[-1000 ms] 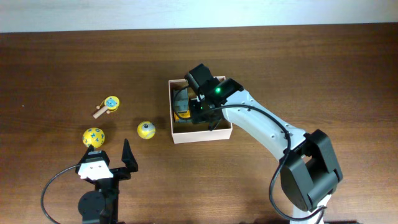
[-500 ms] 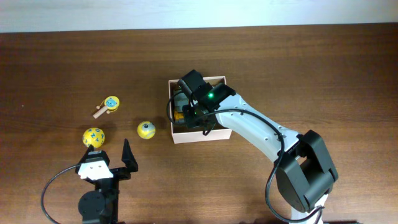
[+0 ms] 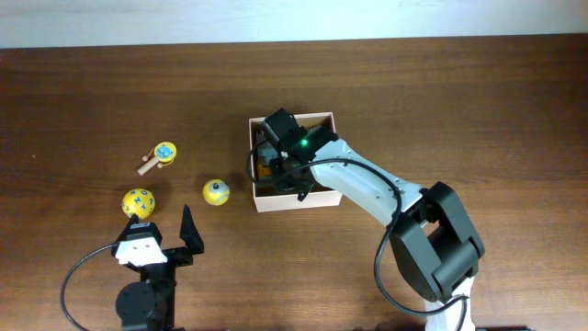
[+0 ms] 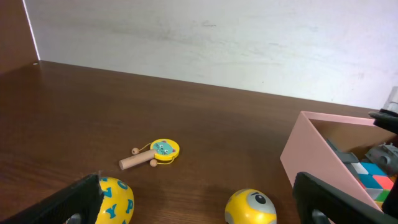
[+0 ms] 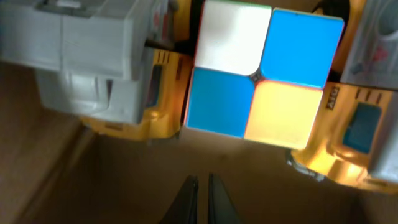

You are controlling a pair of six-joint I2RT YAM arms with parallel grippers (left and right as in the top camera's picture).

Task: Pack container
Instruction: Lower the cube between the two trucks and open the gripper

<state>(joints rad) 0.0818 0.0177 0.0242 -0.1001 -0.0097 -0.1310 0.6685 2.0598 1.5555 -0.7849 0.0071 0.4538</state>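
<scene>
The container [image 3: 299, 199] is a shallow square cardboard box at the table's middle; its wall shows pinkish in the left wrist view [image 4: 311, 155]. Inside lie a colour cube [image 5: 264, 68] and yellow-and-grey toy vehicles [image 5: 112, 68]. My right gripper [image 5: 202, 186] is shut and empty, reaching down into the box over its brown floor. My left gripper [image 3: 165, 241] is open and empty at the front left, in front of a yellow letter ball [image 3: 139, 202] and a yellow one-eyed ball [image 3: 215, 192]. A yellow paddle toy [image 3: 160, 155] lies further back.
The two balls show near my left fingers in the left wrist view: the letter ball [image 4: 115, 202] by the left finger, the one-eyed ball [image 4: 250, 207] between the fingers. The paddle toy [image 4: 154, 152] lies beyond. A pale wall runs along the table's far edge.
My right arm has moved left across the box and lower into it. The left arm and the loose toys have not moved.
</scene>
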